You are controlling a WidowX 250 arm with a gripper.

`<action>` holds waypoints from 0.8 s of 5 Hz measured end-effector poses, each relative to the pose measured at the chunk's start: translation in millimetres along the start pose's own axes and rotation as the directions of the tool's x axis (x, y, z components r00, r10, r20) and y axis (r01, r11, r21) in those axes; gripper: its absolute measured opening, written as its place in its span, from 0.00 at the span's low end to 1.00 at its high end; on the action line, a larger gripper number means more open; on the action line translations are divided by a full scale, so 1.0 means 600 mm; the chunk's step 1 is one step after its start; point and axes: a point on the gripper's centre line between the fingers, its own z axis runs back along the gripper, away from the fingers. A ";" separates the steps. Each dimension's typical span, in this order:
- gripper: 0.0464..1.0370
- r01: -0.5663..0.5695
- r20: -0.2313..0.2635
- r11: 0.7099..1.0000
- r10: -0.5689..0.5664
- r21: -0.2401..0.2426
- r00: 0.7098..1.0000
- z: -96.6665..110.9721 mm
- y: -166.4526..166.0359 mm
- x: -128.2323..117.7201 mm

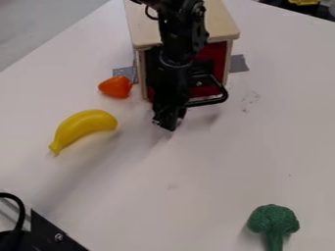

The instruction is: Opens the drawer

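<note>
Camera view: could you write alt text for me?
A black robot gripper hangs beside the black handle of a red drawer in a wooden cabinet. A toy banana, an orange toy and toy broccoli lie on the white table.

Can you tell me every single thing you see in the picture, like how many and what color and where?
box: one, light wood, top middle of the table
box front: one, red, facing the camera
handle: one, black, sticking out from the red front
banana: one, yellow, left side
small toy: one, orange, just left of the box
broccoli: one, green, bottom right
tape patches: two, gray, either side of the box
cable: one, black, bottom left corner
table: one, whitish, under the toys
robot arm: one, black, coming in from the top edge
end effector: one, black, in front of the box by the handle
</note>
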 end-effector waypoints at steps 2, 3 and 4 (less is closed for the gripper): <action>0.37 0.039 -0.010 0.999 -0.038 0.002 0.999 0.005 0.037 -0.018; 0.37 0.055 -0.014 0.998 -0.055 0.004 0.998 0.006 0.052 -0.025; 0.37 0.066 -0.016 0.998 -0.066 0.003 0.998 0.008 0.066 -0.030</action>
